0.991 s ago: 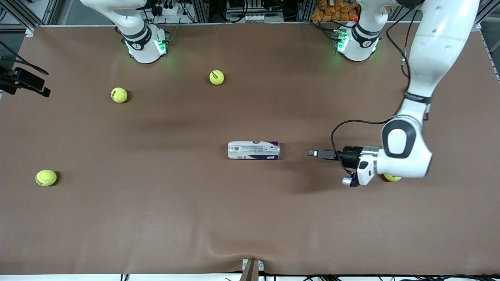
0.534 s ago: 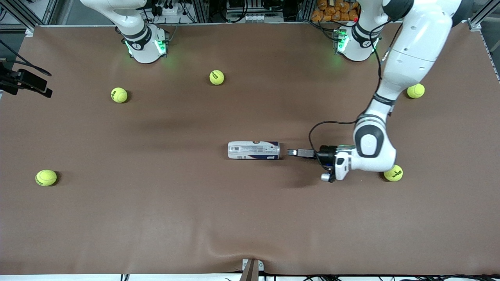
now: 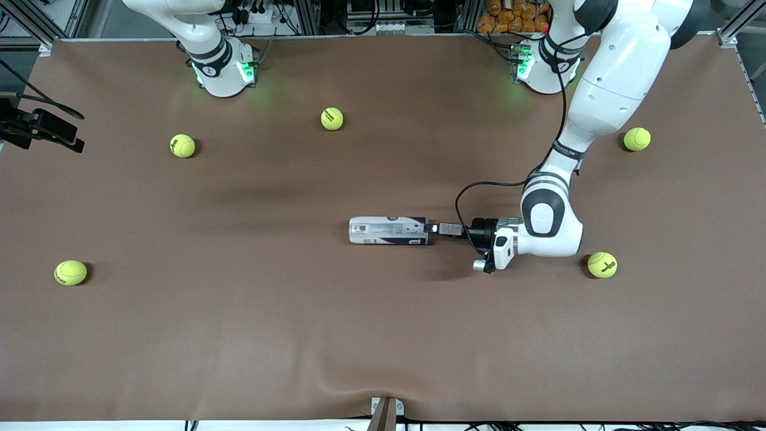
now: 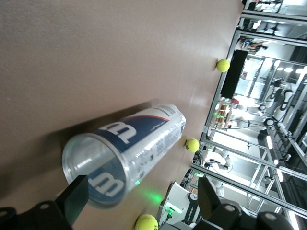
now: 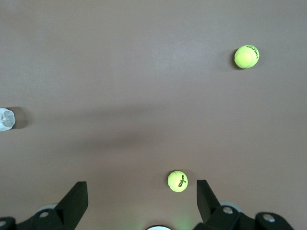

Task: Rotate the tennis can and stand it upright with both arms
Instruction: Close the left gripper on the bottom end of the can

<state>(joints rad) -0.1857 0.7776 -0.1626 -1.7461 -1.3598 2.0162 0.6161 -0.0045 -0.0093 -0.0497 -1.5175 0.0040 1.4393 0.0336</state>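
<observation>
Clear tennis can [image 3: 389, 231] with white-and-blue label; yellow tennis balls [image 3: 182, 145]; brown table [image 3: 239, 335].

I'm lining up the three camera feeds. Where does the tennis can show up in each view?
Front view: the tennis can lies on its side mid-table, the left gripper at its open end.
Left wrist view: the can fills the foreground, open mouth toward the camera.
Right wrist view: only a pale end at the picture's edge.
Shared landmark: the brown table mat.
</observation>
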